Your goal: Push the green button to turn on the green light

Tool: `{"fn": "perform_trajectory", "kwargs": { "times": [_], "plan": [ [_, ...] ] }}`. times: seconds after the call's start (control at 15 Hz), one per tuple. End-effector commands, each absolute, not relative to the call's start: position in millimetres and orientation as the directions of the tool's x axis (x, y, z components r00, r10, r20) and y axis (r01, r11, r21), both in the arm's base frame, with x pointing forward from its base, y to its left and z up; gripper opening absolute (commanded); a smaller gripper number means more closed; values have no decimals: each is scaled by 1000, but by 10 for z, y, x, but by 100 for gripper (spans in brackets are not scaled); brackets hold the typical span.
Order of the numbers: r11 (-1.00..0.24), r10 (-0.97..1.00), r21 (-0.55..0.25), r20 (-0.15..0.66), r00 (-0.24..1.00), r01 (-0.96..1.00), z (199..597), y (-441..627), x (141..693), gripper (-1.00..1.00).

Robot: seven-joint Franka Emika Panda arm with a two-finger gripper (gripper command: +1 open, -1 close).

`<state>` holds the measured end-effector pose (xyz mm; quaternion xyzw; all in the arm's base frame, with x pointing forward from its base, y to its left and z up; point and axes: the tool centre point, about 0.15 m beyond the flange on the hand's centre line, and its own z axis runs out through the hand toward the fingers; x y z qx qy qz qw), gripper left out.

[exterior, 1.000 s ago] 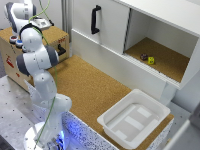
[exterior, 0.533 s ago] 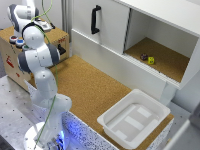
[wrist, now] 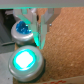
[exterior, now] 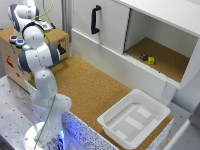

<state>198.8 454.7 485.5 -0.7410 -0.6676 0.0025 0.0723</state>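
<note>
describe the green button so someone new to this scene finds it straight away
Find the wooden box at the exterior view's left, behind the robot arm. A row of round buttons sits on its top, and the green button is the one with the glowing pale green-teal cap, next to the blue button.

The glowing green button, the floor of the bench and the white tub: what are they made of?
The green button looks like a translucent plastic cap, lit from within, set in a dull grey ring that could be metal. The bench floor looks like cork: brown, speckled, matte. The white tub seems to be smooth moulded plastic, with a slight sheen.
</note>
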Motion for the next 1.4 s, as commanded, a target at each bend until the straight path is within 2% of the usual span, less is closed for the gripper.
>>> {"fn": "perform_trajectory", "kwargs": {
  "times": [0.0,0.27,0.67,0.8,0.87,0.93,1.07,1.13,1.2,1.27,1.33],
  "plan": [
    [-224,955,-53,188,230,973,5183,4235,2230,100],
    [-403,892,-110,177,417,909,4937,3993,2585,100],
    [-656,727,-138,145,671,742,4593,3502,2850,100],
    [-770,605,-149,135,784,620,4449,3311,2932,100],
    [-814,556,-110,139,820,571,4401,3273,2952,100],
    [-852,496,-119,133,858,510,4353,3220,2980,100],
    [-939,325,-72,132,937,336,4232,3140,3045,100],
    [-962,249,-83,108,962,259,4129,3120,3068,100],
    [-982,179,-42,108,978,184,4004,3144,3067,100],
    [-990,105,-84,91,990,113,3898,3154,3059,100],
    [-996,48,-70,80,996,54,3783,3187,3042,100]
  ]
}}
